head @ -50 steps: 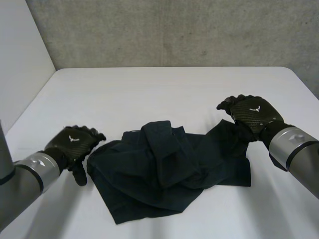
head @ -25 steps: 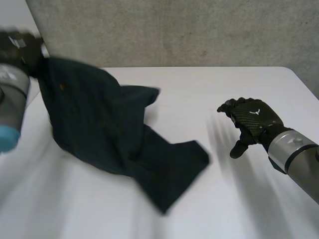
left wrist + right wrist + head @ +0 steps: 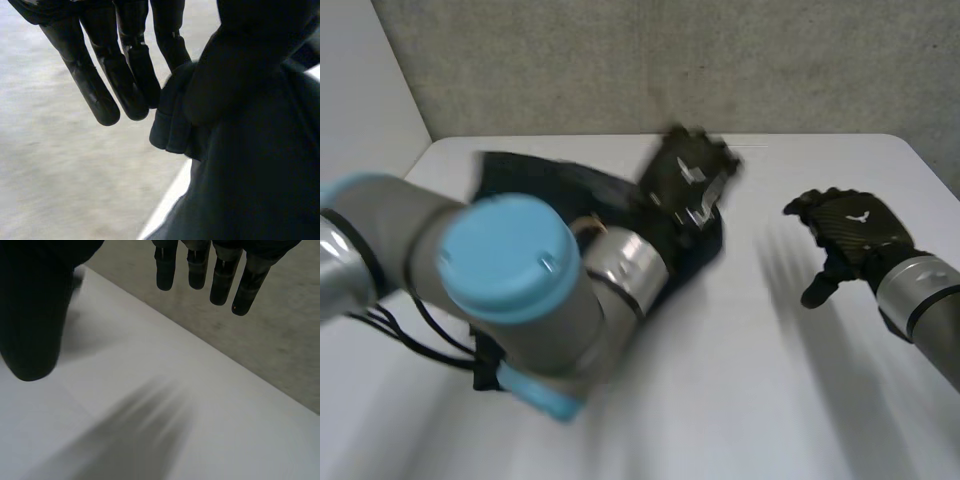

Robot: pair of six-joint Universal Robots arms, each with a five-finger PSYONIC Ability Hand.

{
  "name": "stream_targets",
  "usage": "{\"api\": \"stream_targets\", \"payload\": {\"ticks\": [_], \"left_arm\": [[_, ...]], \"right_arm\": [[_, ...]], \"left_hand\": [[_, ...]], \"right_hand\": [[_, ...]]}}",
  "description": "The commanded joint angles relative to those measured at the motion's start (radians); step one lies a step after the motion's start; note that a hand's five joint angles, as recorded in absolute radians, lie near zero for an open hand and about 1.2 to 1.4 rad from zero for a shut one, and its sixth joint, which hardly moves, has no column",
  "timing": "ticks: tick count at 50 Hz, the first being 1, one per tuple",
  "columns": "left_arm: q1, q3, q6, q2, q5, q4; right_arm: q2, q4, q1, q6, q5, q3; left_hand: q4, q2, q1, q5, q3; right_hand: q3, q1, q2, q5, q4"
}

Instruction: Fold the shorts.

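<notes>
Two hands are over one white bench (image 3: 770, 400), and we take them from the left across. Our left arm (image 3: 510, 270) crosses the near-left of the head view, big in front, and hides much of the shorts (image 3: 545, 185). What we see of the dark cloth runs as a long band from the far-left part of the bench toward the far middle, so its long axis lies roughly across the bench, side to side. It ends at our left hand (image 3: 688, 178), which is past the middle and near the far edge. We cannot tell which end is the waistband. We also cannot tell whether the band lies on the bench or hangs just above it.

In the left wrist view, a bunched fold of the shorts is pinched between the hand's nearly straight fingers (image 3: 102, 95) and its thumb side, so this hand is clamped on the cloth.

A bare strip of bench separates the left hand from our right hand (image 3: 850, 228), which is well apart from the shorts. Its fingers (image 3: 197, 267) are straight and spread, its thumb (image 3: 30, 320) is off to one side, and it holds nothing.

The near and right parts of the bench are open, and the grey wall (image 3: 620, 60) closes off the far edge.
</notes>
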Motion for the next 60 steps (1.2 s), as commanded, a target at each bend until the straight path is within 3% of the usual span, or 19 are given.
{"api": "stream_targets", "payload": {"ticks": [1, 12, 18, 24, 33, 42, 44, 46, 47, 52, 60], "left_arm": [[-0.056, -0.147, 0.01, 0.145, 0.168, -0.012], [0.204, -0.282, 0.002, 0.357, -0.004, -0.052], [0.37, -0.389, -0.004, 0.406, -0.016, -0.072], [0.441, -0.445, -0.005, 0.399, -0.016, -0.144], [0.559, -0.589, -0.005, 0.416, -0.009, -0.22], [0.668, -0.655, 0.004, 0.377, 0.008, -0.21], [0.679, -0.648, 0.002, 0.328, 0.029, -0.205], [0.682, -0.637, 0.002, 0.299, 0.048, -0.204], [0.682, -0.62, 0.001, 0.276, 0.068, -0.196], [0.677, -0.571, -0.002, 0.241, 0.086, -0.156], [0.659, -0.537, -0.007, 0.256, 0.091, -0.147]], "right_arm": [[-0.001, -0.014, -0.053, 0.0, 0.053, -0.011], [0.001, 0.001, -0.037, 0.0, -0.005, -0.011], [0.001, 0.132, 0.043, 0.005, -0.093, -0.031], [0.004, 0.176, 0.123, 0.005, -0.133, -0.058], [0.128, 0.07, 0.388, -0.023, -0.111, -0.153], [0.381, 0.079, 0.459, -0.089, 0.016, -0.337], [0.444, 0.097, 0.485, -0.099, 0.071, -0.406], [0.467, 0.113, 0.491, -0.105, 0.112, -0.445], [0.47, 0.124, 0.493, -0.106, 0.155, -0.468], [0.421, 0.142, 0.491, -0.125, 0.197, -0.445], [0.211, 0.378, 0.448, -0.378, 0.065, -0.249]], "left_hand": [[-0.795, -0.796, -0.798, -0.782, -0.795], [-0.881, -0.882, -0.883, -0.867, -0.881], [-0.869, -0.87, -0.872, -0.856, -0.869], [-0.834, -0.835, -0.836, -0.82, -0.834], [-0.781, -0.782, -0.783, -0.767, -0.781], [-0.795, -0.797, -0.798, -0.782, -0.796], [-0.798, -0.8, -0.801, -0.785, -0.799], [-0.798, -0.8, -0.801, -0.785, -0.799], [-0.798, -0.8, -0.801, -0.785, -0.799], [-0.795, -0.797, -0.798, -0.782, -0.796], [-0.816, -0.817, -0.819, -0.803, -0.816]], "right_hand": [[-0.04, -0.034, -0.049, -0.073, -0.064], [-0.04, -0.034, -0.049, -0.073, -0.064], [-0.04, -0.034, -0.049, -0.073, -0.064], [-0.04, -0.034, -0.049, -0.073, -0.064], [0.044, 0.049, 0.034, 0.011, 0.02], [0.047, 0.052, 0.037, 0.014, 0.023], [0.28, 0.286, 0.271, 0.247, 0.256], [0.778, 0.783, 0.768, 0.745, 0.754], [1.178, 1.183, 1.168, 1.145, 1.154], [1.182, 1.187, 1.172, 1.149, 1.158], [1.182, 1.187, 1.172, 1.149, 1.158]]}}
